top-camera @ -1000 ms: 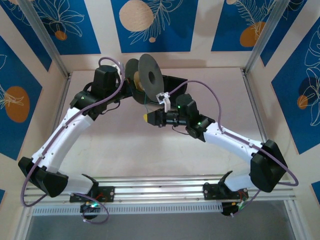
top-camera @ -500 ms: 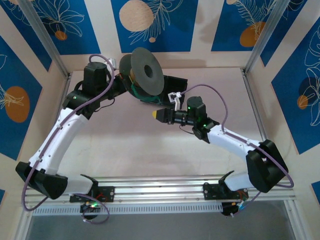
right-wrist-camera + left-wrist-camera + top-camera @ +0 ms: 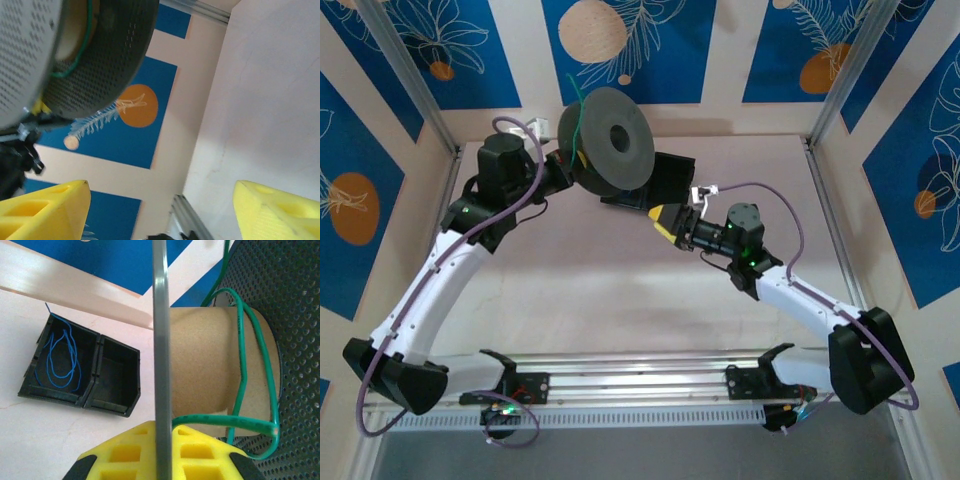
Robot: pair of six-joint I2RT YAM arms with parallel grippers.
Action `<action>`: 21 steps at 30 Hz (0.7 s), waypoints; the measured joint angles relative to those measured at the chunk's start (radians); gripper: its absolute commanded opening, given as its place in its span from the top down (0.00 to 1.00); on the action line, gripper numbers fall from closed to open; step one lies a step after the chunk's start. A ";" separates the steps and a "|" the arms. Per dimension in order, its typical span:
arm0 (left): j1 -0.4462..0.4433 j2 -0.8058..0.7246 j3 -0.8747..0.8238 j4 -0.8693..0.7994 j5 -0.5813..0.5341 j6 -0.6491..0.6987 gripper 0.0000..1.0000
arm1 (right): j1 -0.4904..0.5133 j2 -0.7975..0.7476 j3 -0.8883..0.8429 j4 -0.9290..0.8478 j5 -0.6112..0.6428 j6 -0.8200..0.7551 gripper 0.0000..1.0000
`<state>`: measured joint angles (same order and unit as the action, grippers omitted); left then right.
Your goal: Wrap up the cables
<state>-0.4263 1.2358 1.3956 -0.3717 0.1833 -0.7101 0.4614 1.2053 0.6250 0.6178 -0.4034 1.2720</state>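
The left gripper [image 3: 570,165] was clamped on the spool [image 3: 612,140], its yellow fingers [image 3: 125,455] pinching the rim of one grey flange [image 3: 161,340] and holding the spool in the air over the far part of the table [image 3: 570,300]. The green cable [image 3: 243,365] sat in a slack loop or two round the cardboard core [image 3: 200,365], between the two flanges; in the overhead view one free length of it stood up above the spool's top edge.

The right gripper [image 3: 665,220] was spread wide with nothing between its fingers. It hovered just beside the spool, low and on its right; in its own wrist view the spool lay up and to the left of the fingers, not between them.

The blue cable [image 3: 52,357] lay coiled in one end compartment of the black tray [image 3: 115,390], with the neighbouring compartment bare; the tray rested on the table behind the spool.

The next move seemed to turn on this: the spool's flat face was tilted up and toward the right arm, so its axis ran roughly from the left gripper toward the right one. The loose green length lay on the far, upper side of the spool from the right gripper; that free gripper looked the one to take it, by reaching up and past the rim.
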 measured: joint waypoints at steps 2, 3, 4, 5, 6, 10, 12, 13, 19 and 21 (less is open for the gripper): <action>0.000 -0.013 -0.027 0.022 -0.004 0.017 1.00 | -0.003 0.000 -0.004 0.008 -0.001 0.056 0.26; 0.000 -0.022 -0.043 0.039 -0.008 0.031 1.00 | -0.002 -0.001 -0.004 0.018 -0.001 0.080 0.28; 0.000 -0.031 -0.056 0.053 -0.011 0.041 1.00 | 0.002 -0.005 -0.003 0.021 0.000 0.099 0.29; 0.000 -0.038 -0.068 0.064 -0.016 0.053 1.00 | 0.007 -0.011 0.002 0.019 0.000 0.109 0.33; 0.000 -0.048 -0.083 0.081 -0.020 0.067 1.00 | 0.017 -0.018 0.014 0.005 0.000 0.113 0.37; -0.004 -0.065 -0.107 0.103 -0.042 0.122 1.00 | 0.074 -0.043 0.195 -0.138 0.003 0.063 0.49; -0.008 -0.066 -0.112 0.103 -0.056 0.146 1.00 | 0.107 -0.044 0.338 -0.227 0.008 -0.005 0.52; -0.010 -0.066 -0.116 0.103 -0.065 0.159 1.00 | 0.131 -0.042 0.421 -0.278 0.018 -0.050 0.52; -0.036 -0.066 -0.126 0.100 -0.118 0.207 1.00 | 0.256 0.014 0.790 -0.511 0.096 -0.294 0.52; -0.050 -0.066 -0.126 0.098 -0.137 0.224 1.00 | 0.271 0.062 0.873 -0.578 0.127 -0.346 0.53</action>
<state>-0.4767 1.1694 1.2701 -0.2733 0.0460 -0.4862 0.7326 1.2671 1.4979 0.0402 -0.2768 0.9260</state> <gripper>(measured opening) 0.073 0.477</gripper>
